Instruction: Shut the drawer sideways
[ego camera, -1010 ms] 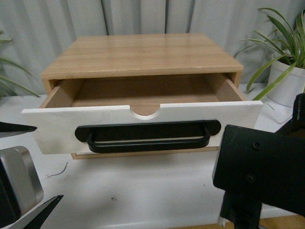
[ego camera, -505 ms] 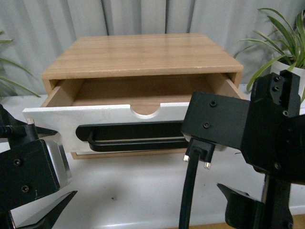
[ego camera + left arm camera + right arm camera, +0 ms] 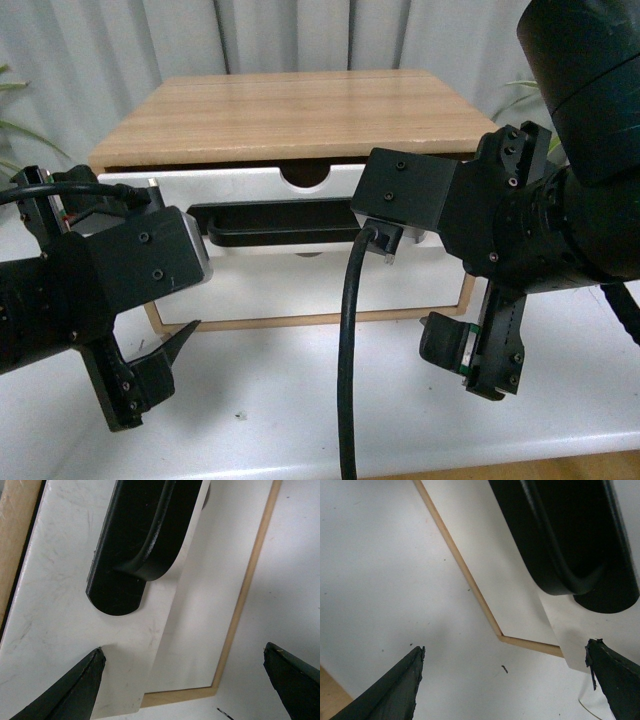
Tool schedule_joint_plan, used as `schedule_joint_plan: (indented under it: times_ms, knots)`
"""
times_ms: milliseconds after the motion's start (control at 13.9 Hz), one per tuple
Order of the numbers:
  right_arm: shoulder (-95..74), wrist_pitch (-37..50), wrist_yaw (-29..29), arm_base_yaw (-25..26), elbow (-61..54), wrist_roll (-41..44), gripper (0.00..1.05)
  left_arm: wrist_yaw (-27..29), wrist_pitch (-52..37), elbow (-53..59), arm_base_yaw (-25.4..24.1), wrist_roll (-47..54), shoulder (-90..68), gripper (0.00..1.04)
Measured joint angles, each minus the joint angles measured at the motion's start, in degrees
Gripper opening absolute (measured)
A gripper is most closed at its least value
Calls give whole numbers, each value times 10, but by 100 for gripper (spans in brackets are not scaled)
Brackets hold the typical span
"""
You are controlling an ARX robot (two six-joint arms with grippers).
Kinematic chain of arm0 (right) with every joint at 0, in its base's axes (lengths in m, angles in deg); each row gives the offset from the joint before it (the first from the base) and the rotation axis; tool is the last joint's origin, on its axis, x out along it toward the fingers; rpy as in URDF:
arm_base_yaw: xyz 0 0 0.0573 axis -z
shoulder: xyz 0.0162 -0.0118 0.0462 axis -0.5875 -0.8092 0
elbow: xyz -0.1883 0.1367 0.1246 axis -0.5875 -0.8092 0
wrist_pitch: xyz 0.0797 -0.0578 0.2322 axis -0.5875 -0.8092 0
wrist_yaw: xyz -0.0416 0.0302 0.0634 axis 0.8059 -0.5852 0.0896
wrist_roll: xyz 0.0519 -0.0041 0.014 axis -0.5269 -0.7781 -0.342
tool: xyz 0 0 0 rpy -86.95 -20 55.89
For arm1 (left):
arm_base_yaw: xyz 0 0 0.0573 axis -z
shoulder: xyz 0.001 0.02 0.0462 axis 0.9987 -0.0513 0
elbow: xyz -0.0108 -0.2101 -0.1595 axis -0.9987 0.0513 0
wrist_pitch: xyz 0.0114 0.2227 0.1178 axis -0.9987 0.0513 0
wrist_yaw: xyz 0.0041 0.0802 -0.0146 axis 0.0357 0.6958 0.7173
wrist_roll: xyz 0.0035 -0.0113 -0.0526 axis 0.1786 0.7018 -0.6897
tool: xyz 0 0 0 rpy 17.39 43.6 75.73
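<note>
White-fronted, the drawer (image 3: 240, 188) sits pushed in under the wooden cabinet top (image 3: 290, 115), its black bar handle (image 3: 275, 222) facing out above a plain white lower front (image 3: 300, 285); whether it is fully flush I cannot tell. Left gripper (image 3: 185, 680) is spread wide and holds nothing, with one fingertip (image 3: 85, 680) lying over the drawer front just beside the handle's rounded end. Right gripper (image 3: 502, 655) is likewise spread wide and empty, near the handle's other end, over the white tabletop (image 3: 380, 580).
</note>
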State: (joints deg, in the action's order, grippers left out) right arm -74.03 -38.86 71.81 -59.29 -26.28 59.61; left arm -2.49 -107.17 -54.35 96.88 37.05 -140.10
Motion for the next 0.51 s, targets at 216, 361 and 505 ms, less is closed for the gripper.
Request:
schedule_joint_plan:
  times_ms: [216, 361, 505]
  knots:
    - [-28, 1, -3, 10, 32, 0, 98, 0, 13, -41, -5, -1, -28, 98]
    - [-49, 5, -3, 18, 59, 0, 98, -3, 19, -51, -5, -1, -44, 98]
    - [-61, 3, -5, 22, 68, 0, 98, -8, 25, -58, -5, -1, -58, 98]
